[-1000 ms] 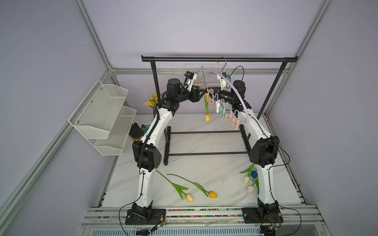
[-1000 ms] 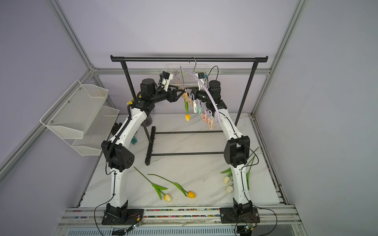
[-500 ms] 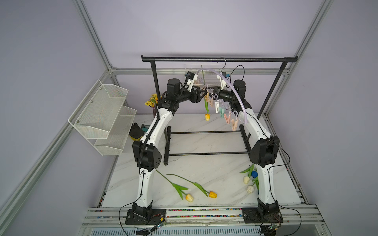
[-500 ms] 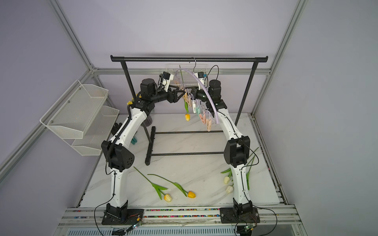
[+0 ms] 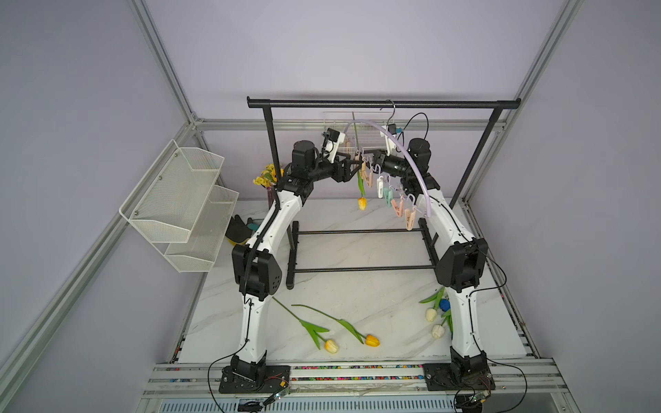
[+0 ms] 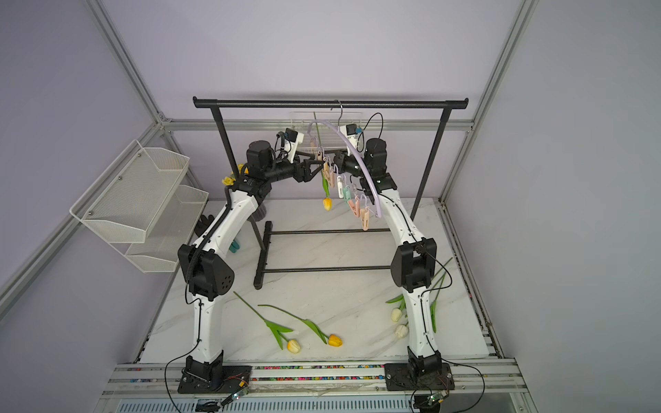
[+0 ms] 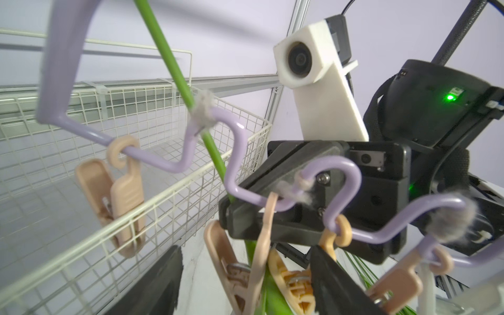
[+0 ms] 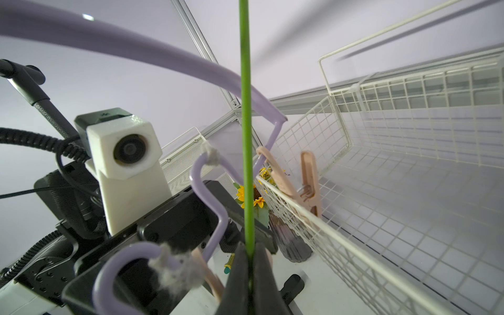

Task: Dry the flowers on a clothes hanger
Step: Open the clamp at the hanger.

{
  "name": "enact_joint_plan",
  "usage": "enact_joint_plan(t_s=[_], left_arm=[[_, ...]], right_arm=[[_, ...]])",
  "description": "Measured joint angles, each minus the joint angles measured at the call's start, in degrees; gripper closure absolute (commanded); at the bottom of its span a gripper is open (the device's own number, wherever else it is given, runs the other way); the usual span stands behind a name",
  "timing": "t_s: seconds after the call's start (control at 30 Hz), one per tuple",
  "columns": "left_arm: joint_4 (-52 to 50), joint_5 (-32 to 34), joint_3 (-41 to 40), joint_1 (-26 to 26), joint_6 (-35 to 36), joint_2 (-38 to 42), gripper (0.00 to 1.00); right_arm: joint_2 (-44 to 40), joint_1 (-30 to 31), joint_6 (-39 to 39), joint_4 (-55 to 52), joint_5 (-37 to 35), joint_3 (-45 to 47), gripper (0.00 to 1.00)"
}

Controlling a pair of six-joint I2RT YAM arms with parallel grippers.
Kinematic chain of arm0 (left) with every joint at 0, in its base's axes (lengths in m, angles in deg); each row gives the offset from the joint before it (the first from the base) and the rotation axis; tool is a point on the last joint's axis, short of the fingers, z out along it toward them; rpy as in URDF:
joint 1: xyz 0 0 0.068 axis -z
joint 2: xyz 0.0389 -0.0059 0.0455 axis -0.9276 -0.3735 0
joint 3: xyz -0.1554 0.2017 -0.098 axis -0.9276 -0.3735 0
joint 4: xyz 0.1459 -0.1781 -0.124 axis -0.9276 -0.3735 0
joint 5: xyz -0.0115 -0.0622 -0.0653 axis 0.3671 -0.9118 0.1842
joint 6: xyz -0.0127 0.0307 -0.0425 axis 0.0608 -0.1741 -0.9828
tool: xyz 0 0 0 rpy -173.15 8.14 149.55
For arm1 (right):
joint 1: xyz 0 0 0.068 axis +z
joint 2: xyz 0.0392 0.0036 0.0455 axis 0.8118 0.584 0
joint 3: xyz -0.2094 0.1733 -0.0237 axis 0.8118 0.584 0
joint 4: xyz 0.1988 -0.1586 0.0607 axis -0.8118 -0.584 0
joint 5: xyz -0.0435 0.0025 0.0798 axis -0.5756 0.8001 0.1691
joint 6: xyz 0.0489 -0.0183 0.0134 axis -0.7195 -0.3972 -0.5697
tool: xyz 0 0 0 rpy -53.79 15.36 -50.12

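Note:
The lilac clothes hanger (image 5: 404, 157) (image 6: 357, 161) hangs by its hook from the black rack, with a row of pastel clips under it. One tulip hangs head down, its orange-yellow head (image 5: 362, 203) (image 6: 327, 203) below the first clips. My right gripper (image 8: 249, 253) is shut on its green stem (image 8: 245, 109). My left gripper (image 7: 245, 253) is open, its fingers (image 7: 163, 283) set wide on either side of a beige clip (image 7: 240, 267) that the stem passes. Whether that clip pinches the stem I cannot tell. Other flowers lie on the table: yellow (image 5: 331, 346), orange (image 5: 372, 340), white (image 5: 431, 314), blue (image 5: 444, 304).
The black garment rack (image 5: 382, 104) stands over the marble table (image 5: 357, 293), its base bars between the arms. A white wire basket (image 8: 409, 191) sits just behind the hanger. White mesh shelves (image 5: 179, 193) hang at the left. A sunflower bouquet (image 5: 266, 177) stands at the back left.
My left gripper's fingers have spread wider around the clip. The hanger's row of clips has swung slightly. The right gripper stays shut on the stem.

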Motion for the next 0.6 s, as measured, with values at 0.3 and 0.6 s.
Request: enact_joint_plan(t_s=[0.3,0.6], left_arm=[[2.05,-1.27,-3.98,0.0,-1.9,1.46,0.3],[2.69,-1.53,-5.97,-0.07,-3.3,4.28,0.31]], right_arm=[[0.59,0.63,-1.18,0.72,2.36,0.0,1.0],[0.61,1.01,-1.38,1.46,3.26,0.22,1.0]])
